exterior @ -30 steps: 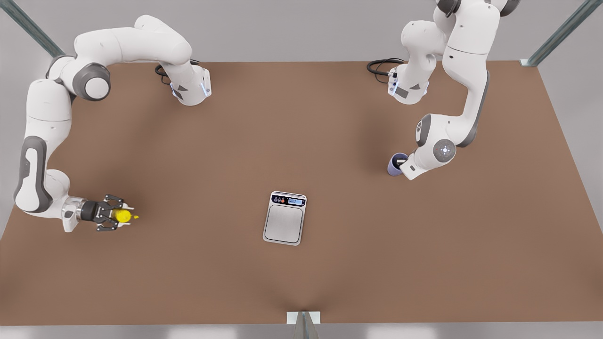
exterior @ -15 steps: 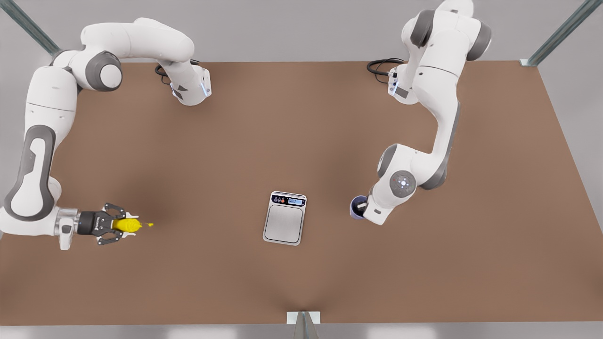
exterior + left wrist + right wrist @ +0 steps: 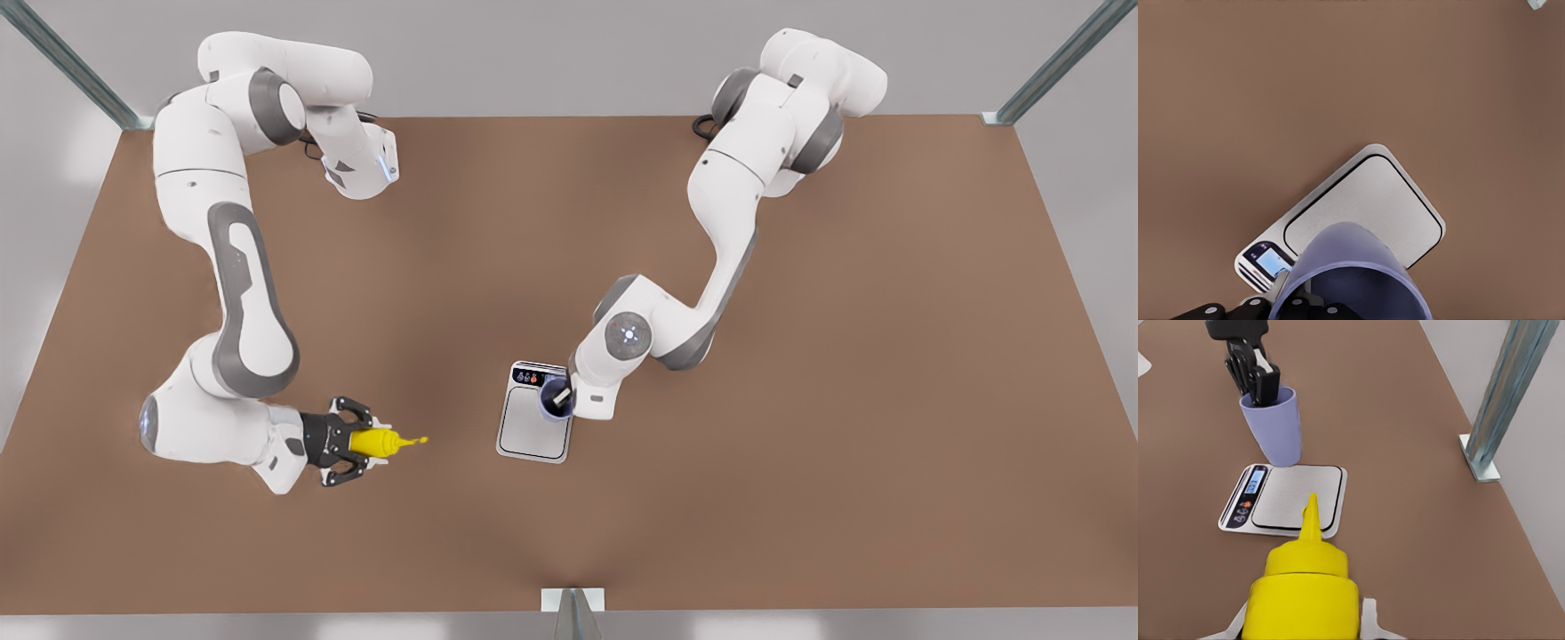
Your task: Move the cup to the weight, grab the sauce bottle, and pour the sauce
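Left claw (image 3: pixel 562 397) is clamped on the rim wall of the cup (image 3: pixel 553 398), one finger inside and one outside. It holds the cup above the weight (image 3: pixel 536 412). From the right wrist view the cup (image 3: pixel 1272 425) hangs clear of the steel plate, over the corner next to the display strip and partly past the edge.

Right claw (image 3: pixel 354 442) is clamped on the body of the sauce bottle (image 3: pixel 384 441). The bottle lies level, nozzle aimed at the weight, well apart from it over bare bench (image 3: pixel 800 444).

Handling, as judged:
- Cup: light, thin-walled, smooth and rigid-looking. A rim pinch lets it swing or tip, and a tapered base sits less surely near a plate edge. Centre it over the plate before setting down.
- Bottle: light, soft-sided squeeze body, so a hard grip could push sauce out early. The mid-body hold suits tilting, and the nozzle must end up over the cup mouth.

Edges and room:
- The plate is wider than the cup, so there is margin once centred.
- The left claw's finger occupies the cup mouth and must lift out before pouring.
- Open bench lies between bottle and weight, a free path.
- The frame post (image 3: pixel 1501 400) at the bench edge stands well away from the work.
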`<action>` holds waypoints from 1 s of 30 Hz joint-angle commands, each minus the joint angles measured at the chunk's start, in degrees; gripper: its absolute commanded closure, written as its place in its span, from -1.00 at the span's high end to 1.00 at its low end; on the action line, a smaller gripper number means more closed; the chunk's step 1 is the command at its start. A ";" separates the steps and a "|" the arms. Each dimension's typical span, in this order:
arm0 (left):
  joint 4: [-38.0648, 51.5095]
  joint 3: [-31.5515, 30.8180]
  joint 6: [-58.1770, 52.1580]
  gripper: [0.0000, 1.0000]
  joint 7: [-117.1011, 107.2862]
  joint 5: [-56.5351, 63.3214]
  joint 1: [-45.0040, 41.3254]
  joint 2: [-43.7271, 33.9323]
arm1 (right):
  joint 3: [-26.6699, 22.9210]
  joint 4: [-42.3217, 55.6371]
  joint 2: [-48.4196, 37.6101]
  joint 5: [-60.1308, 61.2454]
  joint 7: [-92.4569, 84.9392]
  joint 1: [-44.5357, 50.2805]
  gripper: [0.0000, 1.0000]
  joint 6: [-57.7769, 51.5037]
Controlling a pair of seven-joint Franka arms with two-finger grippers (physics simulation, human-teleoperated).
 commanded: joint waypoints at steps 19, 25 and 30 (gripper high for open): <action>-0.01 -0.09 2.78 1.00 -2.39 3.03 -1.23 1.34 | 3.56 -4.16 -0.33 6.79 10.69 5.48 -0.11 8.29; -0.01 -0.09 1.64 1.00 -2.21 2.86 -0.97 0.03 | 4.71 -5.92 -0.33 6.18 11.48 8.38 -0.11 11.72; -0.01 0.00 -0.55 1.00 -2.13 2.77 -0.79 -1.38 | 4.71 -8.38 -0.33 5.12 11.92 9.08 -0.11 12.86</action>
